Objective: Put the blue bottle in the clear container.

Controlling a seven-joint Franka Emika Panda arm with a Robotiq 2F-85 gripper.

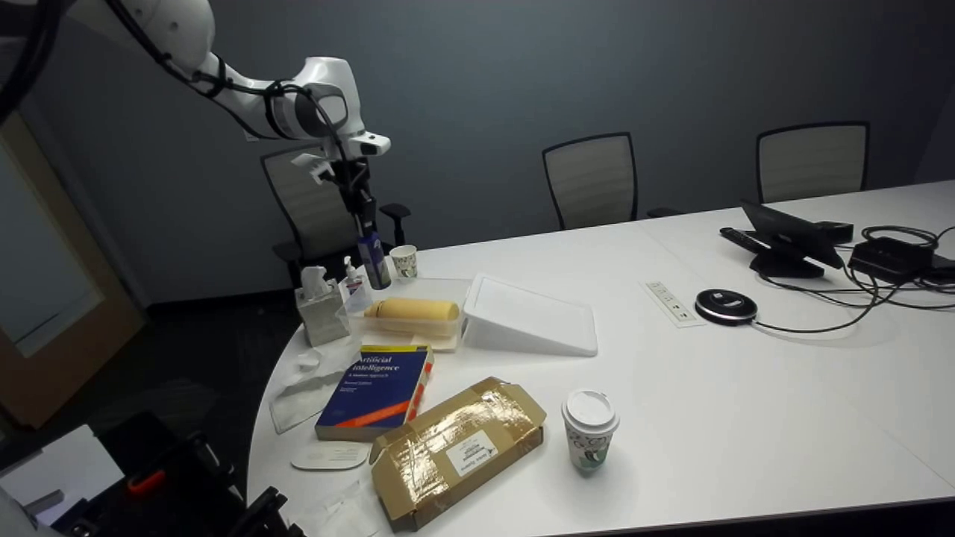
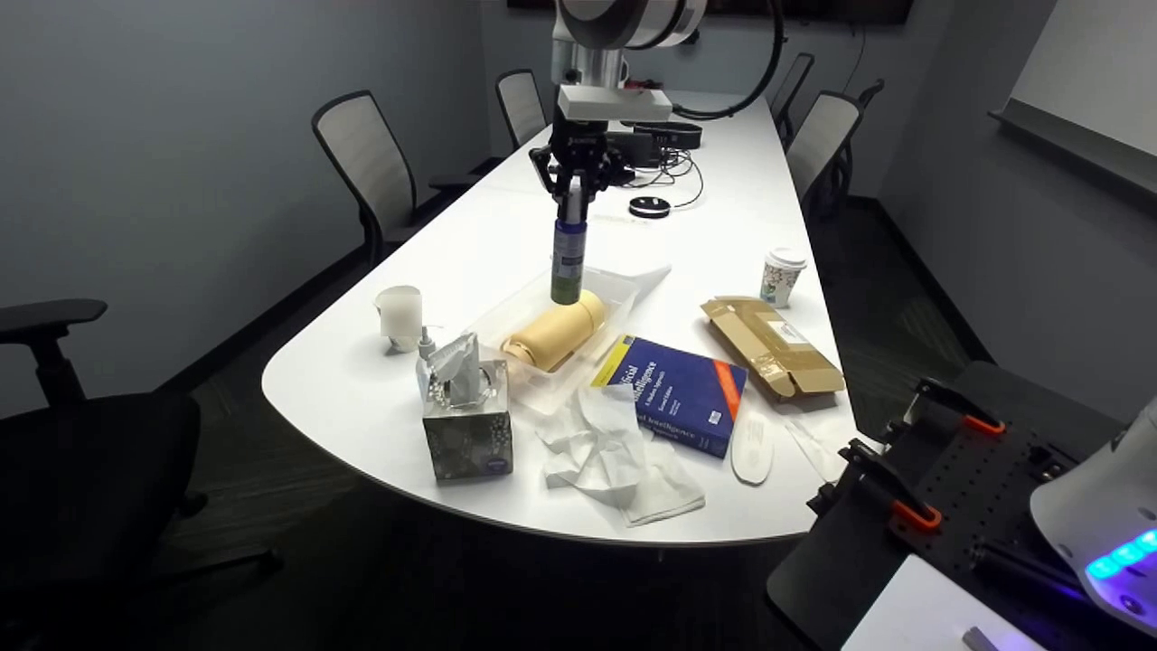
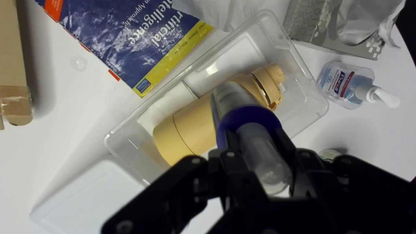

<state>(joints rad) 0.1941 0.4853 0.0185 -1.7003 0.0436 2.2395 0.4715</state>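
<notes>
My gripper [image 1: 365, 218] is shut on the slim dark-blue bottle [image 1: 374, 262], around its clear cap, in both exterior views. The bottle [image 2: 568, 262] hangs nearly upright, bottom down, above the clear container [image 2: 533, 399]. In the wrist view my fingers [image 3: 257, 136] flank the cap, and the bottle's blue shoulder [image 3: 248, 113] shows beyond them. The clear container [image 3: 304, 94] is a low open transparent tub. A yellow bottle [image 3: 185, 126] lies in it, with something white beside it. The blue bottle's lower end overlaps the yellow bottle in the wrist view; the gap between them is hard to tell.
A white lid [image 1: 533, 309] leans by the container's end. A tissue box [image 2: 467, 425], a sanitizer bottle [image 3: 346, 84] and a paper cup [image 1: 404, 261] stand close by. A blue book [image 1: 377, 391], a cardboard box [image 1: 459, 451] and a lidded cup [image 1: 589, 429] are on the table.
</notes>
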